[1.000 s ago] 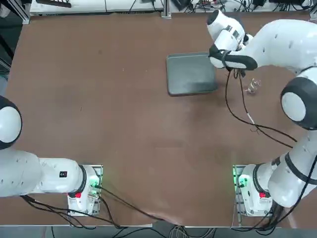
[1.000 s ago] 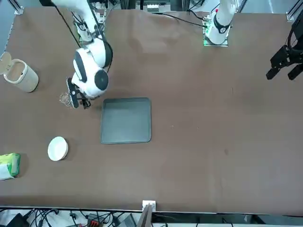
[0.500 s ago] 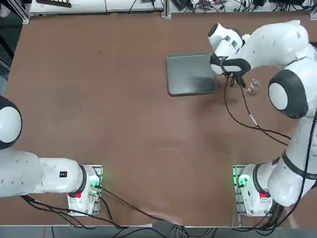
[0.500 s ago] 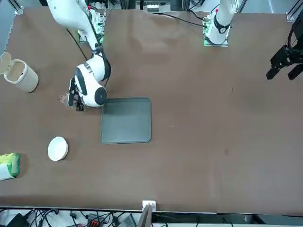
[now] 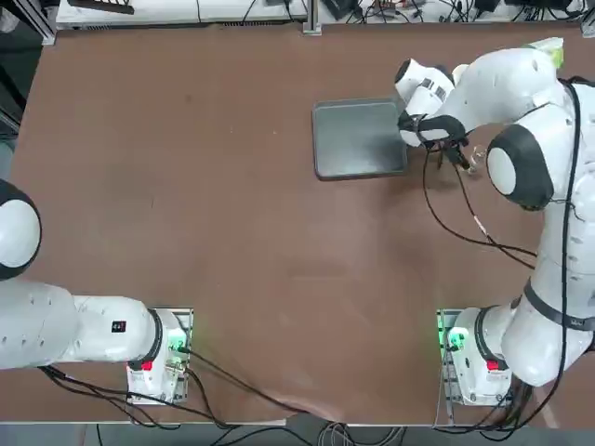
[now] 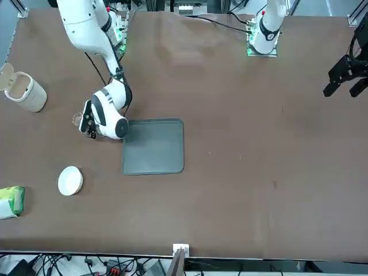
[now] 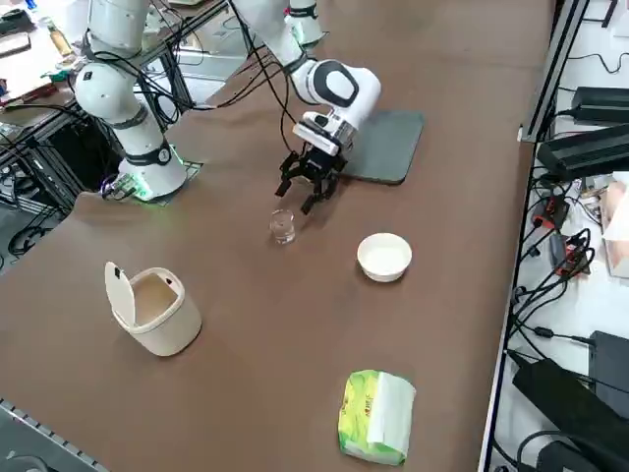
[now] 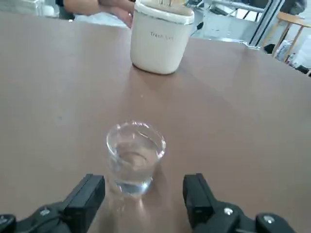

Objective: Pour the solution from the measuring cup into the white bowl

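Measuring cup and white bowl both share our brown desk [image 5: 186,186], which fills each view. On it, the largest thing we see is the grey tray [image 5: 358,139], lying flat toward the far edge. Next in size is the cream-white lidded container [image 7: 152,310], upright with its flap lid raised, near the desk's right edge, and the green-yellow packet [image 7: 376,416] lies toward the far right corner. The white bowl [image 7: 384,257] sits upright between the tray and that packet, apart from both. Our right gripper [image 7: 307,186] hangs low just off the tray's right edge, its two fingers [image 8: 87,196] spread wide and gripping nothing. The measuring cup [image 8: 134,158], smallest of all, stands upright on the desk just beyond the fingertips, in line with the gap between them, clear liquid in its bottom; we see no finger touching it. It stands well apart from the bowl.
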`<state>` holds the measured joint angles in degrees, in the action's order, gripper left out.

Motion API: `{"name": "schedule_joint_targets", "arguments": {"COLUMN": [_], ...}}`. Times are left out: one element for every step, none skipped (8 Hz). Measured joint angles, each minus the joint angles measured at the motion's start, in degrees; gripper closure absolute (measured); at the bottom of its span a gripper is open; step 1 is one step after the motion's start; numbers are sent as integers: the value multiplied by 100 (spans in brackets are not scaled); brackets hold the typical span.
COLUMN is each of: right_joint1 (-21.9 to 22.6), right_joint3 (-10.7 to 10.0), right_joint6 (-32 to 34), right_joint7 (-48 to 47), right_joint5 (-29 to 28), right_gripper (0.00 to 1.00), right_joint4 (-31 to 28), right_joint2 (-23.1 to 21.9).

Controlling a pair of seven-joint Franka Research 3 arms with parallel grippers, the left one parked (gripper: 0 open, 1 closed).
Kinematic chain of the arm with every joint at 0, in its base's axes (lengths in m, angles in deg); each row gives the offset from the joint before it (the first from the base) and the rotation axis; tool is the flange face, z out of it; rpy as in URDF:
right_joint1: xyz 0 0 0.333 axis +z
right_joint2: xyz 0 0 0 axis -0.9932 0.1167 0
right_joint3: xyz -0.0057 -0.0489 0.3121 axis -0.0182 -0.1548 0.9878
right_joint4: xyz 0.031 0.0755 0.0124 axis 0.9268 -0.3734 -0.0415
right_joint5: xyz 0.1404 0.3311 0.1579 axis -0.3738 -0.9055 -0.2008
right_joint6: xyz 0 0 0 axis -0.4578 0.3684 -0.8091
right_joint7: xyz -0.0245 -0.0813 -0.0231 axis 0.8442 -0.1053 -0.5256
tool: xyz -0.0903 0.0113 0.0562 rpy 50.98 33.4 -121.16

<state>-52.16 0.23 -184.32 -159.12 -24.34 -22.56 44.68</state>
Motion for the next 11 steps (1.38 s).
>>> {"name": "schedule_joint_targets", "arguments": {"right_joint1": [-13, -17, -25, -36, -43, -47, -50, -51, -53, -54, -55], "right_joint3": [-52, -89, -109, -124, -135, -137, -156, -203, -243, -275, -311], "right_joint6": [-11, -16, -17, -17, -18, -17, -16, -16, -16, -15, -15], "right_joint7": [-87, -184, -285, -362, -489, -583, -673, -722, -735, -753, -766], "right_joint5": [19, 28, 30, 31, 43, 84, 127, 139, 142, 146, 164], "right_gripper": [1, 1, 1, 1, 1, 1, 1, 1, 1, 1, 1], "right_joint4": [101, 183, 216, 223, 225, 227, 228, 229, 234, 234, 234], "right_joint2": [116, 210, 289, 369, 446, 514, 577, 623, 662, 702, 736]}}
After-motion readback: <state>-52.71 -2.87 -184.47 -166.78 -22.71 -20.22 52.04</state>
